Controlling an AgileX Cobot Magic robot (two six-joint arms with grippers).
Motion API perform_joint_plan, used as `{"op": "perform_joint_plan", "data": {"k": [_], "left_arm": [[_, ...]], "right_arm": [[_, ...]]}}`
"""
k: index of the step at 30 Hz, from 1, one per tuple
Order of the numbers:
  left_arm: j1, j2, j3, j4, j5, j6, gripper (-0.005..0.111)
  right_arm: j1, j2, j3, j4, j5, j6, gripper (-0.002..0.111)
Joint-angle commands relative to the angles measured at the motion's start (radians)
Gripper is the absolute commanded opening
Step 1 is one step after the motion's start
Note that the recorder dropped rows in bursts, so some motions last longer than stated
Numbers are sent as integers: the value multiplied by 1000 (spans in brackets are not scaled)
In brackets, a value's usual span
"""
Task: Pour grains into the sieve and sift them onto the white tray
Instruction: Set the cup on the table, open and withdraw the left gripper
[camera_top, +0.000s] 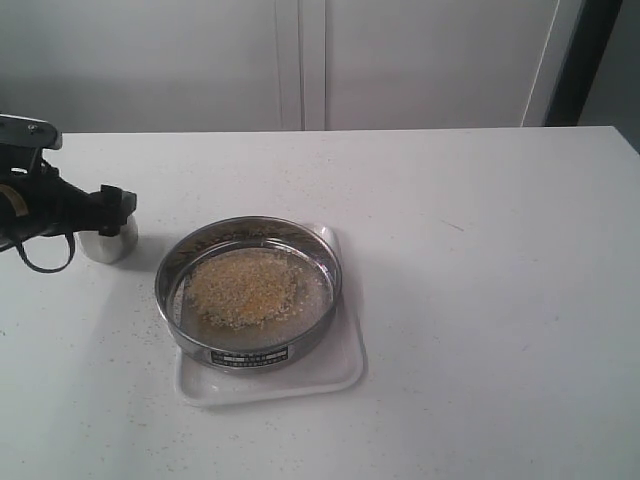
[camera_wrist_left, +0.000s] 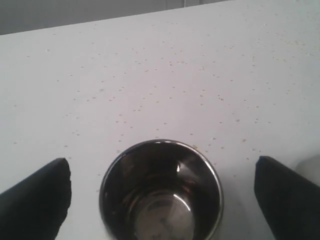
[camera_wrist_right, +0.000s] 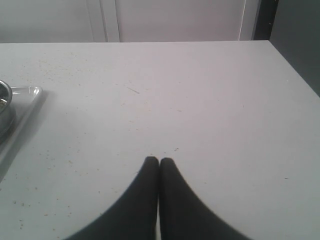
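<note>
Sieve (camera_top: 303, 343): stiff steel, probably light; loose grains (camera_top: 245, 288) shift; grip the rim. Left hand (camera_wrist_left: 161, 164) spread wide around cup (camera_wrist_left: 161, 202).

A small steel cup (camera_wrist_left: 161, 192) stands upright, seemingly empty, on the white table (camera_top: 480, 300) before pale wall panels (camera_top: 300, 60).

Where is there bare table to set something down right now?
Bare: the table right of the white tray, out to its edge, and the near-left corner in front of the steel cup. Crowded: the left side, where the open left gripper straddles the cup beside the sieve.
</note>
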Motion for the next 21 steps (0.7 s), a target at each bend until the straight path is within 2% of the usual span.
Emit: {"op": "perform_joint_plan", "data": {"k": [1,4,8,11,15,16,21], "left_arm": [[1,-93,5,18,147,-19,95],[1,-152,5,41,189,-35,88],[1,-226,5,73,248,-113,69],[1,-276,5,93,327,-187,45],[0,-343,5,132,468,-280,6],[-6,-361,5,132,523,-285,0],[-53,-457,5,138,803,-265,0]], "right_arm": [[0,0,5,-5,-9,-2,0],[0,0,5,-5,-9,-2,0],[0,0,5,-5,-9,-2,0],[0,0,5,-5,-9,-2,0],[0,0,5,-5,-9,-2,0],[0,0,5,-5,-9,-2,0],[0,0,5,-5,-9,-2,0]]}}
